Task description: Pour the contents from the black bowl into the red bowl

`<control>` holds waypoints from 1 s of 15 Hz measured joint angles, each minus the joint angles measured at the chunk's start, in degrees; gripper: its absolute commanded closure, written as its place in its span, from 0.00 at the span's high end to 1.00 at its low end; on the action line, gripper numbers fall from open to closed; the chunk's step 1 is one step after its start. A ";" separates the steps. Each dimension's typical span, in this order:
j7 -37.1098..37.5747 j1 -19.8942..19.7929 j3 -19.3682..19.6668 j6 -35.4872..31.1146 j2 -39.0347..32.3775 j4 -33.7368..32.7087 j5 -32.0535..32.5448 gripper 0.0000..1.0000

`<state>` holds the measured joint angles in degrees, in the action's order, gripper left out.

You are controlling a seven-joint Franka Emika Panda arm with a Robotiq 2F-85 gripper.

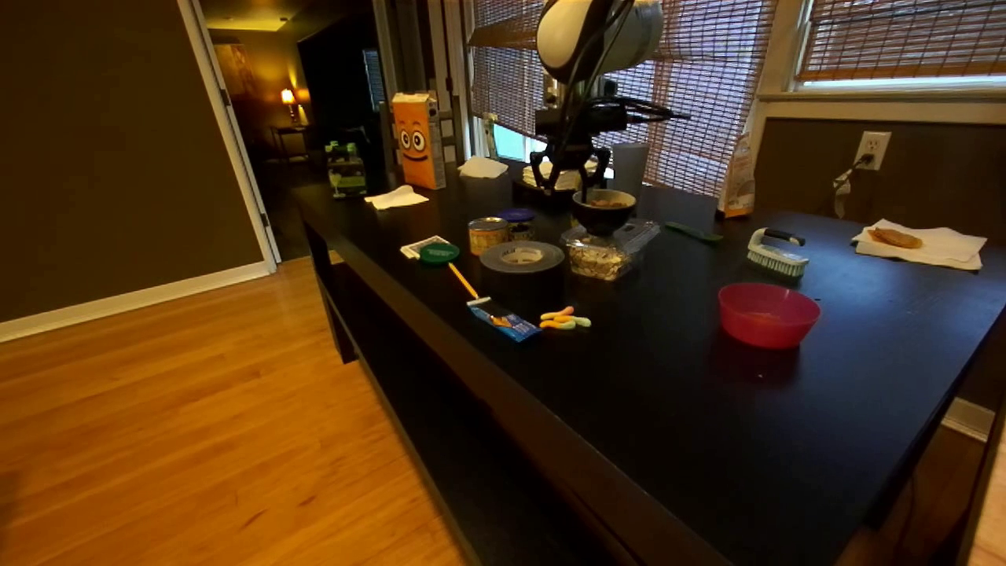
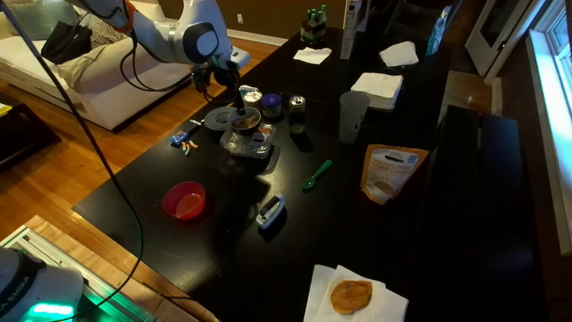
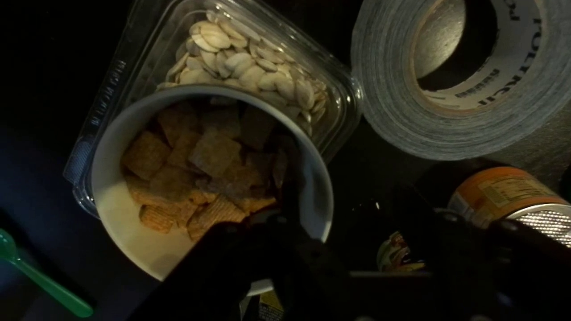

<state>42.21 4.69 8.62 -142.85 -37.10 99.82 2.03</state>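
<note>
Black bowl (image 1: 603, 221), level and filled with cereal (image 3: 214, 154), is over the clear plastic box (image 2: 243, 145); whether it rests on that box cannot be told. The claw (image 1: 567, 189) stands with its fingers apart: one inside the bowl, one outside, so the rim passes between them, unclamped. Likely next step: close on the rim, then lift level. The red bowl (image 2: 184, 201), pour target, sits on the surface (image 1: 676, 409) well apart from the claw, toward the arm base (image 2: 40, 286).
</note>
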 measured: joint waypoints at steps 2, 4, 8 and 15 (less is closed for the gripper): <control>-0.04 0.12 0.27 0.00 -0.15 0.00 0.00 0.22; -0.06 0.17 0.45 0.01 -0.22 0.00 0.00 0.08; -0.06 0.42 0.88 0.05 -0.22 0.00 0.00 0.00; -0.04 0.70 1.51 2.00 1.70 1.03 -0.12 0.02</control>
<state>42.17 5.38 10.14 -140.85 -35.40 100.85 1.91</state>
